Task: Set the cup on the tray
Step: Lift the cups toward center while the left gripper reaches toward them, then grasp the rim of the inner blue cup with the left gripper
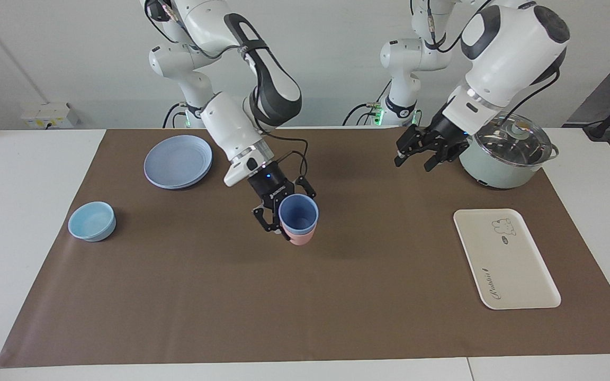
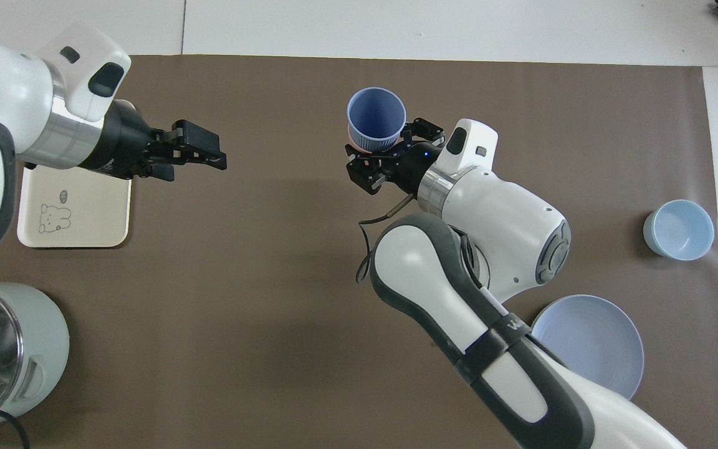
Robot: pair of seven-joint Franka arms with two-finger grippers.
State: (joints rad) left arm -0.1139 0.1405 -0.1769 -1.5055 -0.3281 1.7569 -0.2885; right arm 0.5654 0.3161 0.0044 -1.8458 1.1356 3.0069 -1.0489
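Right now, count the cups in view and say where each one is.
2, nested. The blue cup sits inside the pink cup, both held by the right gripper above the middle of the mat. The light-blue bowl is not counted.

A brown mat (image 1: 305, 296) covered the white surface (image 1: 19, 211). On the mat lay the cream tray (image 1: 517, 275) and a lidded pot (image 1: 501, 164) toward the left arm's end; blue plates (image 1: 178, 161) and a light-blue bowl (image 1: 92, 221) lay toward the right arm's end.
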